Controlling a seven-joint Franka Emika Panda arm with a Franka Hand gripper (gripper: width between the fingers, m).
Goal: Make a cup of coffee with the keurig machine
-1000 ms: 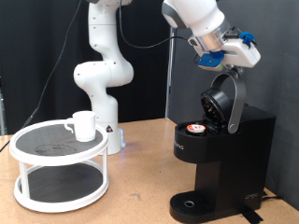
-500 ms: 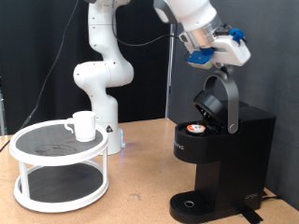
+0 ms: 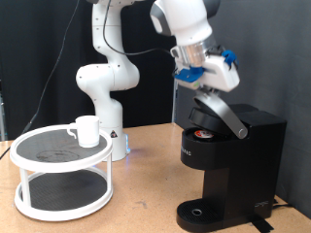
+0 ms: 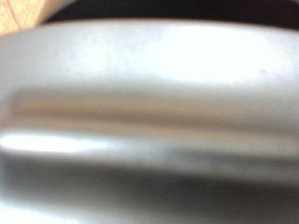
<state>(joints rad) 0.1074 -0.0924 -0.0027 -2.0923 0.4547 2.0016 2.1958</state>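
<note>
The black keurig machine [image 3: 238, 165] stands at the exterior view's right. Its hinged lid [image 3: 216, 113] is tilted partly down over a pod with a red and white top [image 3: 201, 133] in the brew chamber. My gripper [image 3: 202, 80] sits on the lid's upper end, pressing against it; its fingers are hidden behind the blue-and-white hand. The white cup [image 3: 86, 130] stands on the top shelf of a white two-tier round rack [image 3: 60, 175] at the exterior view's left. The wrist view shows mostly the blurred grey lid handle [image 4: 149, 103] very close.
The arm's white base [image 3: 105, 78] stands behind the rack. The machine's round drip base [image 3: 199, 211] is bare. A black curtain hangs behind the machine. The wooden tabletop [image 3: 136, 199] lies between rack and machine.
My gripper has moved down and towards the exterior view's left, and the lid has swung from nearly upright to partly lowered over the pod.
</note>
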